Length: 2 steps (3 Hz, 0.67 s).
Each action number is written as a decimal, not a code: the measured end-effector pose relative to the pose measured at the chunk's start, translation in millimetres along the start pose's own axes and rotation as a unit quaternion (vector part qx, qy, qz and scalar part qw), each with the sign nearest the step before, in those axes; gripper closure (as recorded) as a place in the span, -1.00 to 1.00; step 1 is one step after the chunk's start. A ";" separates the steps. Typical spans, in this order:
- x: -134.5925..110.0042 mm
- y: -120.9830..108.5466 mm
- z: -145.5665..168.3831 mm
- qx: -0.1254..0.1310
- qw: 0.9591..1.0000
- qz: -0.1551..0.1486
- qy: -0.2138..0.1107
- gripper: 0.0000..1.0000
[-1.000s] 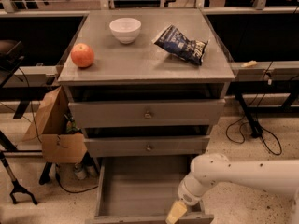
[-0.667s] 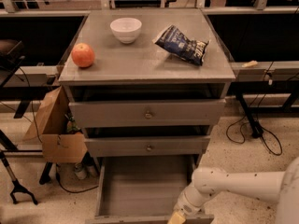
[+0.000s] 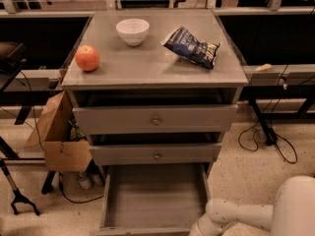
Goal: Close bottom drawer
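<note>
Nothing is closed yet: the wide grey wooden bottom drawer is seen pulled out. Gripper is cut off below view, approx. at drawer's front-right corner; its state can't be told.

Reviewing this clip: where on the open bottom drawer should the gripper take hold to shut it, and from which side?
Probably the front panel's top edge of the bottom drawer, approached from the front. The drawer stands pulled far out of the cabinet and slides straight back, so a push there should run along its travel. The gripper is out of view, below the frame past the arm.
</note>
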<state>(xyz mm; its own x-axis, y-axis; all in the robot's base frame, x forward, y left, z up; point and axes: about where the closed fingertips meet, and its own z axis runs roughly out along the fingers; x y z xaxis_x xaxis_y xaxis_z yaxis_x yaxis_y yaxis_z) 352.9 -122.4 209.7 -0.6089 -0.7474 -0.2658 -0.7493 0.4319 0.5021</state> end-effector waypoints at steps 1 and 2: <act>9.3 -15.6 23.7 0.000 1.000 0.012 -0.004 1.00; -4.2 -40.9 31.9 0.020 1.000 0.014 -0.009 0.62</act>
<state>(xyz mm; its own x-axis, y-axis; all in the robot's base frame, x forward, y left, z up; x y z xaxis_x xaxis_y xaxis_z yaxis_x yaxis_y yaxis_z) 377.8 -120.8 164.0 -0.6334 -0.7261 -0.2675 -0.7421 0.4720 0.4758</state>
